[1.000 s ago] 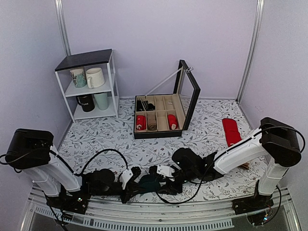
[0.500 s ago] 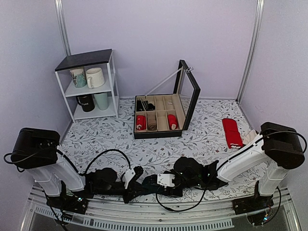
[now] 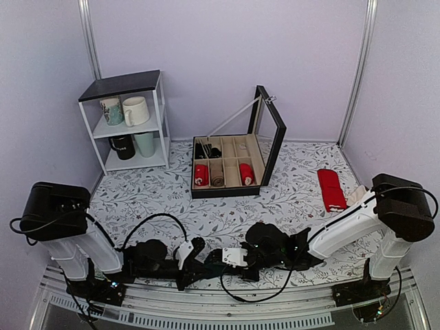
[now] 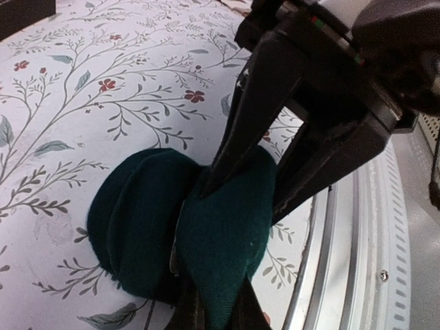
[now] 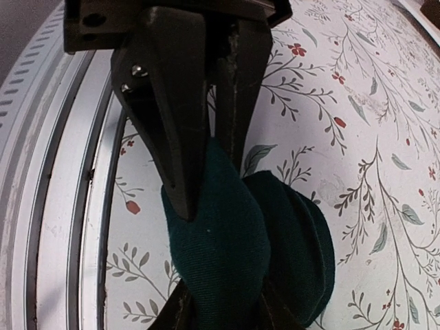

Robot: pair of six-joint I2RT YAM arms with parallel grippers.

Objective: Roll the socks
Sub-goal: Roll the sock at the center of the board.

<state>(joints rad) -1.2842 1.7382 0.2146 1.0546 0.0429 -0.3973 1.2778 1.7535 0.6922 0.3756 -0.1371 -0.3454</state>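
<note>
at near edge: socks (image 4: 144, 227) rolled, axis left-right

Left wrist cam: left gripper (image 4: 210, 313) cut off by the bottom edge, tips sunk in the socks (image 4: 148, 220). Right wrist cam: same for the right gripper (image 5: 220, 313). Top view: socks almost wholly covered by both at the worktop's (image 3: 289, 199) near edge. Dark items (image 3: 203, 148) in the organizer box's (image 3: 227, 192) back-left compartment too small to ID.

- You have plain lilac walls (image 3: 220, 62) behind and on both sides, with metal posts (image 3: 88, 34) in the back corners.
- Your table (image 3: 295, 196) carries a leaf-and-flower cloth.
- A white shelf unit (image 3: 121, 86) with a dark top stands back left.
- The light is soft and even.
</note>
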